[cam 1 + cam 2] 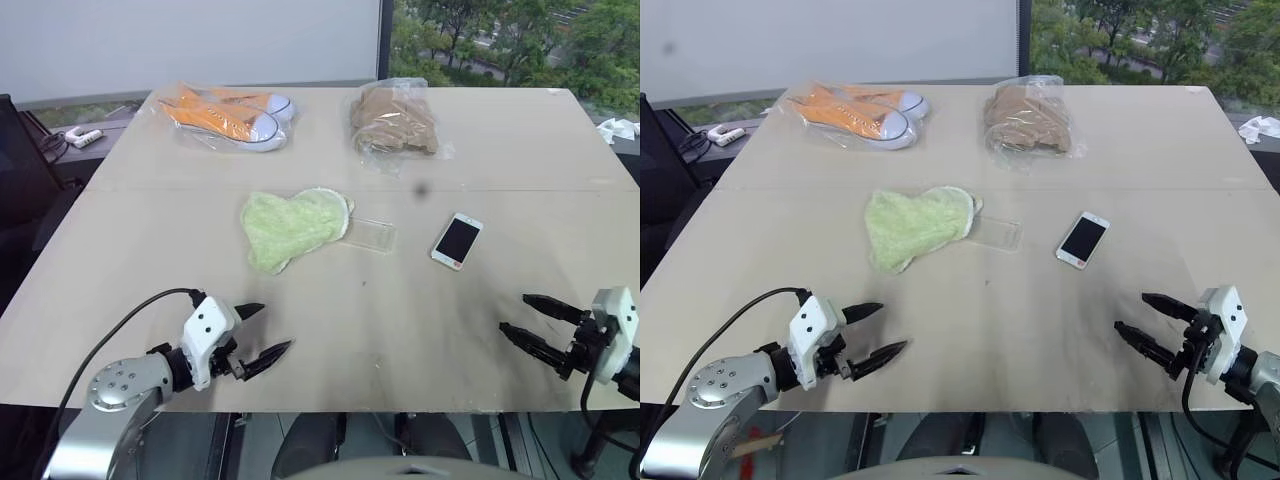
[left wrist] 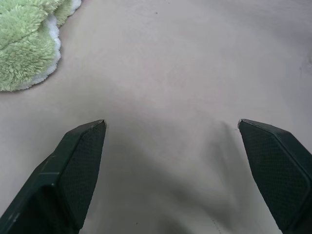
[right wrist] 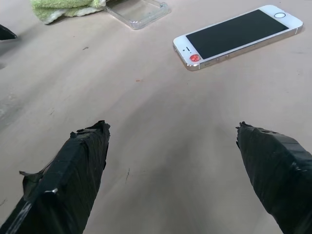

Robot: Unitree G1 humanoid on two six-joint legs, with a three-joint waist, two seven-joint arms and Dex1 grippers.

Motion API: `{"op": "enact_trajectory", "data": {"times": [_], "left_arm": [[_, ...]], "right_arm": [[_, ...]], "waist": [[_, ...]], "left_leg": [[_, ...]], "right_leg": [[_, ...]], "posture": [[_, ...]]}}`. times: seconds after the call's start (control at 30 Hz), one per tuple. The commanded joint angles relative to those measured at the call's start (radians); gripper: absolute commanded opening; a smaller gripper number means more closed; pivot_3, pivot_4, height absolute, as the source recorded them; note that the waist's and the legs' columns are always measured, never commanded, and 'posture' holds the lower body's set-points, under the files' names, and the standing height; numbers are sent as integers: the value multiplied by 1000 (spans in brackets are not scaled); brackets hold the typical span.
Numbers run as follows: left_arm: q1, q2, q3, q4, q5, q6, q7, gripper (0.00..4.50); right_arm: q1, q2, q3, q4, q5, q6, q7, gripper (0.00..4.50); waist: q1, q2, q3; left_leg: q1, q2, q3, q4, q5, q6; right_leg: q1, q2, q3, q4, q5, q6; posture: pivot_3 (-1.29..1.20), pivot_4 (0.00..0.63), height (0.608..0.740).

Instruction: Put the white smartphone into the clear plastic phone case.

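The phone (image 1: 457, 241) lies screen up on the worktop (image 1: 400, 320), right of centre, nothing touching it. The case (image 1: 368, 236) lies apart to its left, its left end touching a green fluffy cloth (image 1: 292, 226). At the far edge sit bagged orange shoes (image 1: 228, 114) and a bagged tan bundle (image 1: 393, 119). Both tools hover at the near edge, well short of the phone: left tool (image 1: 263, 333) spread and empty, right tool (image 1: 520, 317) spread and empty.
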Motion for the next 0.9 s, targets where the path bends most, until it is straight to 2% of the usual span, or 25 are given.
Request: {"op": "enact_trajectory", "data": {"times": [0.03, 0.7, 0.8, 0.9], "left_arm": [[-7, 4, 19, -12, -16, -14, -4, 4434], [-49, -6, 33, 1, -65, 7, 2, 4434], [-123, -12, 45, 38, -96, 25, 9, 4434], [-250, -14, 20, 118, -65, 42, 47, 4434]], "right_arm": [[-5, -10, -20, -1, 15, -19, 14, 4483], [-11, 2, -5, 27, 14, -50, 34, 4483], [-10, 1, 4, 4, 24, -42, 43, 4483], [-20, -1, 17, -58, 60, -15, 43, 4483]], "waist": [[0, 0, 0], [0, 0, 0], [2, 0, 0], [0, 0, 0]], "left_leg": [[0, 0, 0, 0, 0, 0], [0, 0, 0, 0, 0, 0], [0, 0, 0, 0, 0, 0], [1, 0, 0, 0, 0, 0]], "right_leg": [[0, 0, 0, 0, 0, 0], [0, 0, 0, 0, 0, 0], [0, 0, 0, 0, 0, 0], [0, 0, -1, 1, 0, 0]], "posture": [[0, 150, 740], [0, 150, 740], [0, 150, 740], [0, 150, 740]]}}
